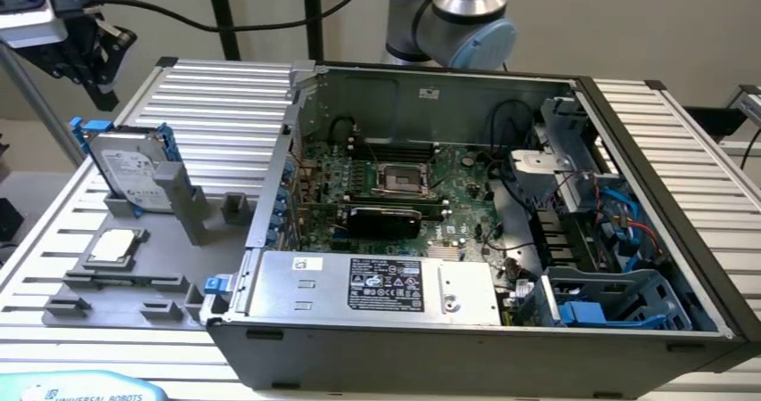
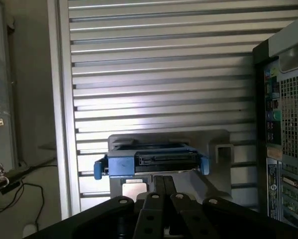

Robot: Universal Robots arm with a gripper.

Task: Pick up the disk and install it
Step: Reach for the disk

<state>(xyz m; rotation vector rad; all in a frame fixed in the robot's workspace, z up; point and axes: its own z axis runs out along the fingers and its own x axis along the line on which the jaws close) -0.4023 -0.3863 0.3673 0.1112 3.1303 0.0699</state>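
the disk (image 1: 128, 171) stands on edge in a slot of the grey holder (image 1: 178, 263) at the exterior view's left, its white label towards the exterior camera and its blue frame uppermost, a pose that seems meant to offer the top edge to a grip from above. the gripper (image 1: 102, 91) hangs over it, well apart, its fingers (image 2: 158, 186) pinched together on nothing; in the wrist view they line up over the disk's blue-framed connector edge. so the disk is not yet picked up. a square cpu chip (image 1: 116, 245) lies flat on the same holder, near the disk. inside the case sit the motherboard (image 1: 440, 174) and the labelled power supply (image 1: 380, 285). red and blue cables (image 1: 625, 214) trail just beside the blue drive cage (image 1: 618, 298) and could, i judge, get in the way there
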